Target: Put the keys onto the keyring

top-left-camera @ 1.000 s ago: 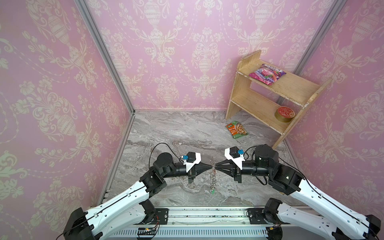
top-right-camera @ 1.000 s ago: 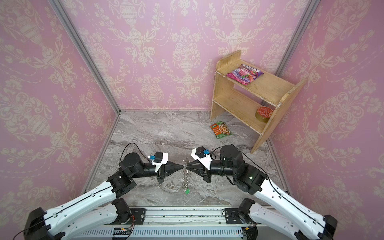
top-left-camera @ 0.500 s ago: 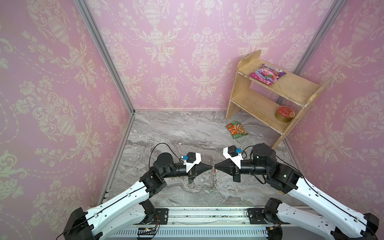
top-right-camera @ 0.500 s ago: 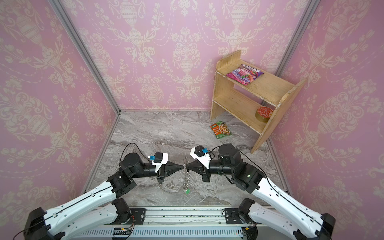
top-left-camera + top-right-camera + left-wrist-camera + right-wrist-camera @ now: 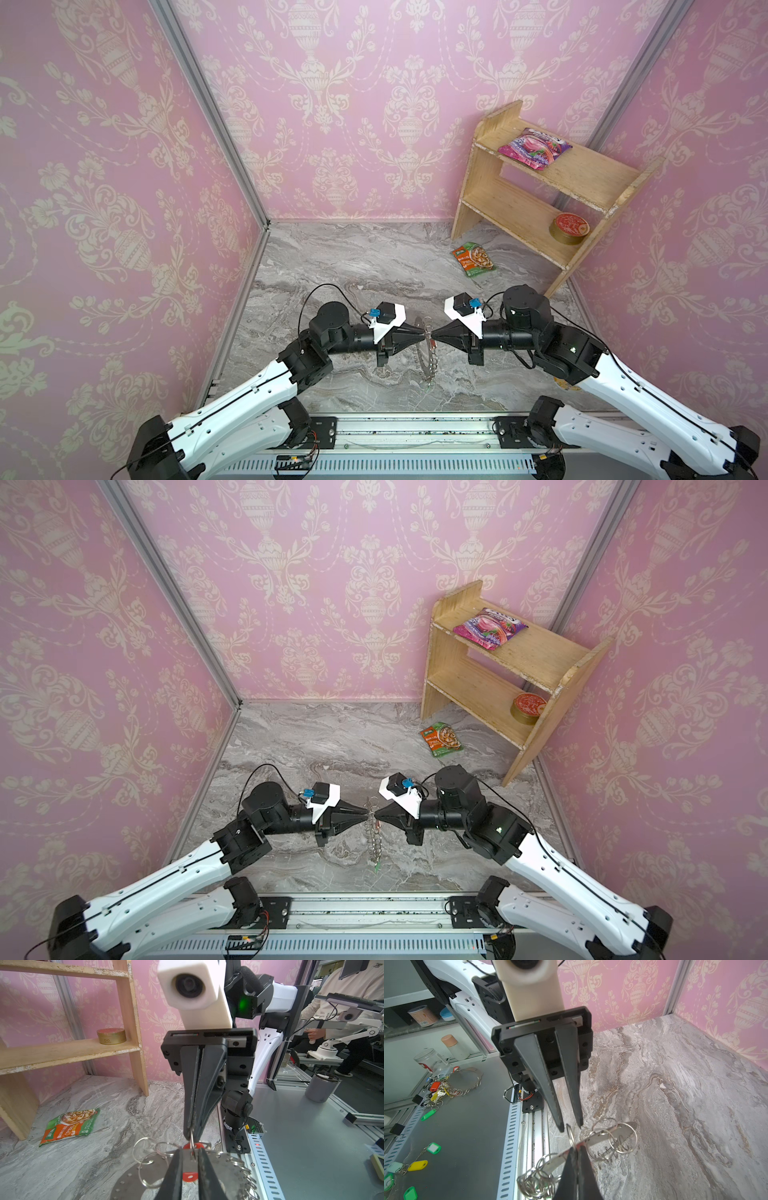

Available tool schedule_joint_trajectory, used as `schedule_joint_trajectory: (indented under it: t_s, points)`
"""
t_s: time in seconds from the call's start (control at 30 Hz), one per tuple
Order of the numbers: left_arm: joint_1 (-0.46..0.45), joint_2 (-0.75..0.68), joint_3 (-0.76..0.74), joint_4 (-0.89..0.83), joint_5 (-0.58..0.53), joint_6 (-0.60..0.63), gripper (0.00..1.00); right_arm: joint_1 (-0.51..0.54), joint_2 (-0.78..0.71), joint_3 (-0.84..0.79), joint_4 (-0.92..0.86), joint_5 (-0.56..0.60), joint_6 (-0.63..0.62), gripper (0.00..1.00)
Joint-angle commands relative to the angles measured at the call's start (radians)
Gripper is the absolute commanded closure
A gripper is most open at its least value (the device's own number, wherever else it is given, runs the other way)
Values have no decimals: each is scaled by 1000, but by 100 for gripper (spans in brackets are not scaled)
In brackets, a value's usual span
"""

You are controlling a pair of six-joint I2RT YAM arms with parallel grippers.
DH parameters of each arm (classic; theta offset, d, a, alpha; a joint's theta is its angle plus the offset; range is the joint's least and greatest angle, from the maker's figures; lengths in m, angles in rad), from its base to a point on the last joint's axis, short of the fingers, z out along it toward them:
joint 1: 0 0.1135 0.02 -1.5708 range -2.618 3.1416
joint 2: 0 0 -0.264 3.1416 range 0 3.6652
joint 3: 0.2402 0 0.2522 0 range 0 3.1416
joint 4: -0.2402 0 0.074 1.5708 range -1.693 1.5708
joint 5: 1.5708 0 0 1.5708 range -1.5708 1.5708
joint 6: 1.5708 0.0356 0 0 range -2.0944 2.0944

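Keyring (image 5: 425,353) held upright, packet (image 5: 473,260) beside shelf (image 5: 582,174) behind

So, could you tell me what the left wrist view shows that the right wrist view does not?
Only the left wrist view: the wooden shelf with a tin, the food packet, a grey cup and a person behind. Only the right wrist view: loose tagged keys and a jar. Both: the keyring, the marble table, the right gripper shut on a wire loop, and the left gripper open.
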Motion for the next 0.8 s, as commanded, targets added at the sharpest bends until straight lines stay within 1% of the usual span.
schedule_joint_trajectory:
  t_s: [0.0,0.07,0.1,0.23,0.33,0.43,0.53,0.67,0.77]
  points:
    - [-1,-19,47,-91,-45,25,69,-4,15,61,-120,42,-60,100]
    - [-1,-21,49,-98,-54,23,58,-3,26,71,-143,57,-64,100]
    - [-1,-21,52,-99,-56,23,54,-3,31,75,-151,62,-67,100]
    - [-1,15,74,-117,-24,9,49,-2,43,84,-149,85,-66,100]
    - [-1,55,95,-150,10,8,47,-2,50,89,-139,90,-67,100]
    - [-1,80,132,-164,16,18,52,-2,57,89,-125,81,-62,100]
    - [-2,103,143,-165,27,23,61,-2,55,86,-121,83,-61,100]
    - [-5,129,156,-166,42,23,71,-2,52,84,-118,86,-58,100]
    - [-12,141,164,-177,49,23,74,-3,47,82,-109,97,-60,100]
